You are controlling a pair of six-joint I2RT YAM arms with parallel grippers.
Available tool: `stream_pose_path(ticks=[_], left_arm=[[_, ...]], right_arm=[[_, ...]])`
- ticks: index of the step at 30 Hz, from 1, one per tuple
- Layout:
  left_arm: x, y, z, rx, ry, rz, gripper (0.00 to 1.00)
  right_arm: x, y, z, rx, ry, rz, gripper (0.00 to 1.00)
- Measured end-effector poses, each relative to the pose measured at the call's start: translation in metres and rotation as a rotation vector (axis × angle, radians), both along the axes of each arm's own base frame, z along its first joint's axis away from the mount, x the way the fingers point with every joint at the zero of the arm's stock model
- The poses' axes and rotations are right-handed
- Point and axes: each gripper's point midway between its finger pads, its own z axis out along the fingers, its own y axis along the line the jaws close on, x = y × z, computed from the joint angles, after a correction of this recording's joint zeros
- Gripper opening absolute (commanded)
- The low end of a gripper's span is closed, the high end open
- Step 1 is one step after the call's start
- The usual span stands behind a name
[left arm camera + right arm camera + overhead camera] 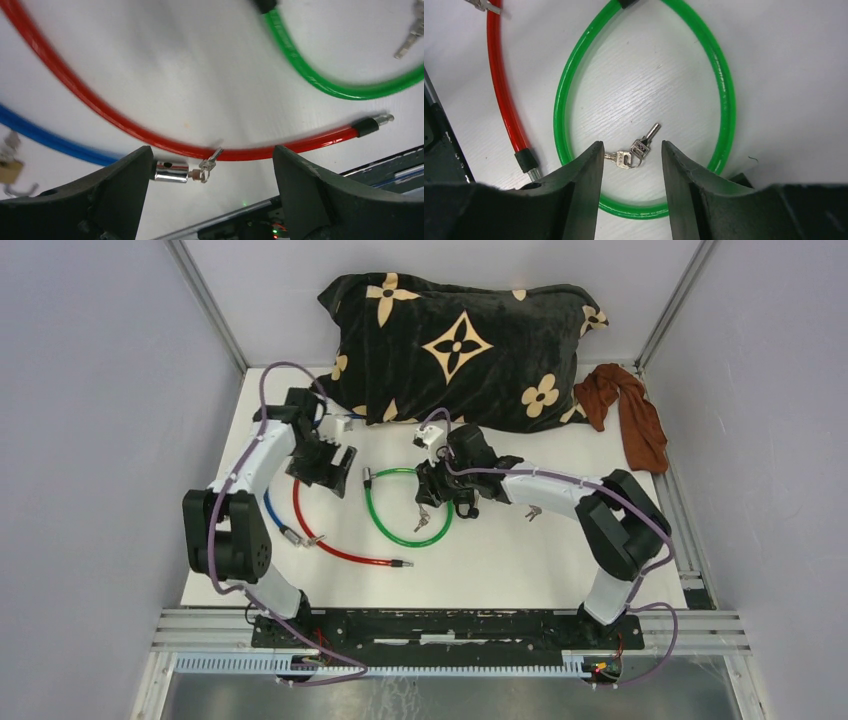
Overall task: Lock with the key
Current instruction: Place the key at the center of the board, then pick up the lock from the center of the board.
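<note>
While the right end effector (631, 145) hangs low over the white tabletop (500, 560), its fingers stand partly apart and grip nothing. The keys (636, 150) lie flat on the surface right below that gap, two small silver ones on a ring, inside the loop of the green cable (566, 100). Any stamping on the key heads is too small to read. Over on the other side, the left end effector (212, 155) is spread wide and empty, poised above the red cable (100, 110). A chrome lock barrel (170, 171) with a little key (210, 160) at its mouth lies just beside that cable, and the cable's black-capped tip (372, 125) points off to the right. The blue cable (270, 510) curves alongside the red one. Another bunch of keys (532, 512) sits by the right forearm, outside the green loop. At the back, a big black plush pillow (460, 345) leans against the wall, printed with cream four-petal flowers and a diamond star, a monogram-style pattern. A rust-brown cloth (632, 415) is crumpled in the far right corner. Pale grey walls (90, 390) box the scene in on three sides, with aluminium framing (450, 625) along the near edge where both arms are bolted.
</note>
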Motion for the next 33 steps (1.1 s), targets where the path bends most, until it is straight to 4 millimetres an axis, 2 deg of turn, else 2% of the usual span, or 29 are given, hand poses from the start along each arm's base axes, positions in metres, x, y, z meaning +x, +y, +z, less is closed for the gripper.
stream_pose_path(ticks=[2, 5, 7, 9, 13, 17, 20, 29, 31, 32, 33], left_arm=[[0.001, 0.03, -0.013, 0.012, 0.065, 0.162, 0.99], [0.009, 0.076, -0.021, 0.062, 0.07, 0.367, 0.98], [0.015, 0.104, -0.026, 0.114, 0.057, 0.472, 0.92], [0.023, 0.115, -0.034, 0.145, 0.058, 0.517, 0.86], [0.031, 0.115, -0.058, 0.149, 0.102, 0.544, 0.76], [0.032, 0.114, -0.072, 0.151, 0.131, 0.563, 0.67], [0.031, 0.114, -0.08, 0.156, 0.153, 0.583, 0.61], [0.029, 0.113, -0.093, 0.154, 0.166, 0.606, 0.56], [0.026, 0.113, -0.098, 0.155, 0.174, 0.607, 0.49], [0.023, 0.112, -0.101, 0.153, 0.183, 0.607, 0.43], [0.022, 0.111, -0.102, 0.152, 0.189, 0.607, 0.32]], right_arm=[[0.002, -0.005, 0.016, -0.002, -0.046, -0.014, 0.52], [0.002, -0.011, 0.046, 0.016, -0.127, -0.03, 0.52], [0.001, -0.016, 0.061, 0.028, -0.17, -0.043, 0.51], [-0.001, -0.022, 0.069, 0.03, -0.196, -0.05, 0.51], [-0.005, -0.032, 0.061, -0.005, -0.2, -0.064, 0.51], [-0.008, -0.04, 0.05, -0.046, -0.186, -0.071, 0.51], [-0.01, -0.043, 0.049, -0.056, -0.184, -0.075, 0.51], [-0.01, -0.047, 0.058, -0.056, -0.219, -0.069, 0.51], [-0.01, -0.048, 0.059, -0.06, -0.223, -0.067, 0.5], [-0.01, -0.048, 0.059, -0.064, -0.227, -0.066, 0.51], [-0.01, -0.049, 0.06, -0.066, -0.232, -0.066, 0.51]])
